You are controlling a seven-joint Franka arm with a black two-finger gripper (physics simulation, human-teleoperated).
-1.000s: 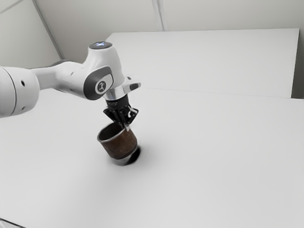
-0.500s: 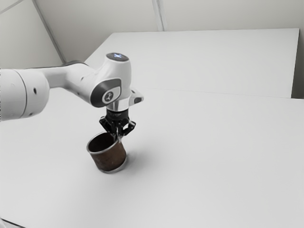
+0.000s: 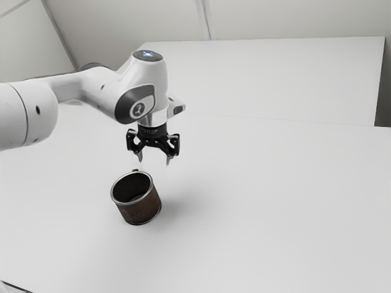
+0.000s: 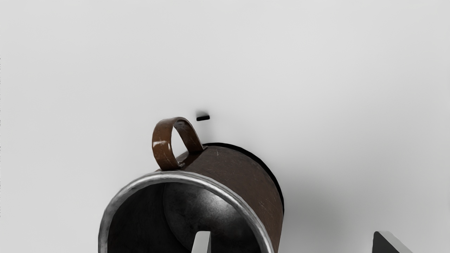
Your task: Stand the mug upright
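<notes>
- Currently, mug (image 3: pixel 142 209) rests on the pale table (image 3: pixel 275 213), below the gripper (image 3: pixel 154 163) and a little toward the exterior view's left of it.
- Mug posture: mouth facing up, foot down against the table. Its sides slant in the exterior view, top toward that view's left; cannot tell how much of this is true lean and how much is viewing angle.
- Gripper state: wide, fingers well apart, nothing held. Mug is free of any grip.
- Gripper position: above the table, pointing down, over the side of the mug toward the exterior view's right.
- Wrist view: one finger (image 4: pixel 201 244) lines up with the mug's open mouth, the other (image 4: pixel 381 244) with bare table outside it, so the near wall of the mug appears between them. Depth of the tips relative to the rim (image 4: pixel 230 195) is unclear.
- Mug details: brown, scuffed outside; bright metal rim; dark interior, with a pale sheen on its inner bottom.
- Handle (image 4: pixel 161 146): brown loop, on the mug's far side as seen in the exterior view.
- Small black mark (image 4: pixel 203 118) near the handle; nature unclear.
- Arm (image 3: pixel 91 91): enters from the exterior view's left, its hand end above the mug.
</notes>
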